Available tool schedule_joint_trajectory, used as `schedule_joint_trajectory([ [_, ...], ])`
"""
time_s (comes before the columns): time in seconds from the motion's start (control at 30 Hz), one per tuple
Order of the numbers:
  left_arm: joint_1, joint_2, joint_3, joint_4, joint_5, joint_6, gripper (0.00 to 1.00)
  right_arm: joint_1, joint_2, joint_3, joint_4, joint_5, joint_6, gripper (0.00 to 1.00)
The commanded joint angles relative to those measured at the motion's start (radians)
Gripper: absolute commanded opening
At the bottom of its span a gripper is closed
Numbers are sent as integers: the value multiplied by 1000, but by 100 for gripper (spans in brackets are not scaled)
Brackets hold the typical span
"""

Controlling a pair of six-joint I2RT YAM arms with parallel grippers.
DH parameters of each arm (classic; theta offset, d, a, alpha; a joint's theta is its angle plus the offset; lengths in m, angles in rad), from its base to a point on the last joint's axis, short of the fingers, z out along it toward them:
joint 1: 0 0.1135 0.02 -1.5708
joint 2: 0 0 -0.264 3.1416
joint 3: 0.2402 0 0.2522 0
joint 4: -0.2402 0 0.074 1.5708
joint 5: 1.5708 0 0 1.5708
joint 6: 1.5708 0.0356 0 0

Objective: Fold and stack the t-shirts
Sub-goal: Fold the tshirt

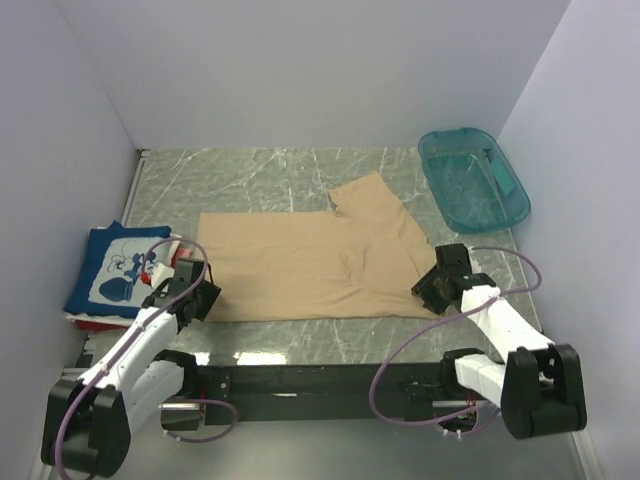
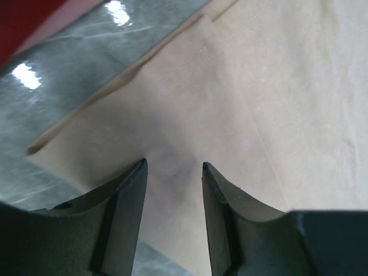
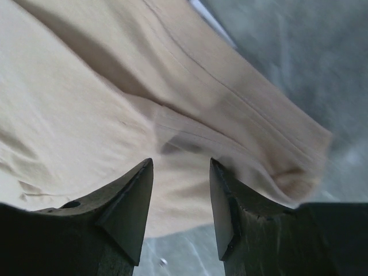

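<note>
- The tan shirt (image 1: 310, 265) lies spread across the middle of the worktop (image 1: 250, 175), one flap reaching toward the upper right.
- The left fingers (image 2: 135, 184) are parted and grip nothing. They're poised over the shirt's lower-left corner, with cloth showing in the gap between them.
- The right fingers (image 3: 138, 184) stand apart too, holding nothing, above the rumpled lower-right corner by a stitched hem.
- Can't tell whether either pair touches the cloth.
- At the left of the frame, the folded navy shirt (image 1: 115, 268) sits print up on the red shirt (image 2: 17, 14), just beside the tan one.
- The tub (image 1: 472, 180) sits upper right, near the flap and apart from it.
</note>
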Motion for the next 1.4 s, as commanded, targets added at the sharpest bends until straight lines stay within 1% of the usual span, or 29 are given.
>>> schedule_joint_trajectory([
  [0.0, -5, -56, 14, -99, -29, 26, 49, -10, -102, 8, -183, 46, -3, 52],
  [0.1, -3, -62, 92, -119, -36, 67, 50, -10, -188, 70, -234, 75, -21, 51],
  [0.13, -3, -54, 147, -122, -41, 91, 51, -10, -207, 87, -237, 80, -24, 51],
  [0.2, -5, -10, 207, -127, -56, 110, 54, -10, -239, 137, -197, 45, -58, 51],
  [0.23, -3, 11, 271, -119, -85, 130, 56, -10, -242, 156, -177, 28, -72, 50],
  [0.3, 3, 105, 342, -106, -115, 150, 60, -8, -228, 203, -76, -15, -119, 50],
  [0.33, 9, 145, 420, -90, -104, 176, 60, -10, -212, 220, 8, -87, -141, 50],
  [0.37, 30, 238, 462, -86, -89, 191, 59, -10, -190, 264, 37, -112, -170, 50],
  [0.4, 40, 286, 506, -83, -81, 202, 58, -10, -135, 290, 65, -136, -182, 50],
  [0.43, 47, 336, 590, -87, -81, 216, 58, -10, -100, 315, 97, -170, -191, 50],
  [0.47, 64, 437, 632, -90, -76, 225, 58, -10, -63, 371, 146, -181, -207, 50],
  [0.5, 72, 487, 672, -95, -76, 233, 57, -8, 31, 410, 156, -187, -219, 50],
  [0.53, 81, 533, 744, -96, -76, 247, 56, -7, 83, 451, 163, -201, -231, 50],
  [0.57, 98, 623, 778, -95, -70, 256, 54, -7, 136, 531, 166, -210, -260, 50],
  [0.6, 104, 668, 811, -96, -70, 270, 53, -7, 235, 574, 163, -213, -276, 48],
  [0.63, 116, 750, 879, -108, -75, 270, 53, -4, 284, 644, 162, -212, -303, 48],
  [0.67, 123, 790, 913, -116, -83, 268, 52, -4, 327, 677, 168, -212, -317, 48],
  [0.7, 127, 829, 942, -118, -81, 270, 52, -2, 403, 705, 176, -212, -326, 47],
  [0.73, 138, 898, 995, -119, -81, 267, 52, -2, 439, 732, 182, -209, -343, 47],
  [0.77, 143, 929, 1020, -128, -80, 262, 52, -4, 504, 786, 183, -206, -351, 47],
  [0.83, 149, 1008, 1092, -133, -83, 262, 51, -4, 564, 858, 180, -201, -372, 47],
  [0.87, 149, 1031, 1115, -148, -90, 259, 51, -2, 612, 878, 177, -193, -379, 46],
  [0.97, 149, 1114, 1195, -170, -121, 251, 51, -2, 684, 927, 193, -192, -396, 46],
  [1.1, 150, 1190, 1267, -204, -145, 241, 49, -1, 749, 959, 214, -196, -405, 45],
  [1.37, 150, 1257, 1293, -216, -202, 228, 49, 4, 845, 1010, 229, -213, -405, 45],
])
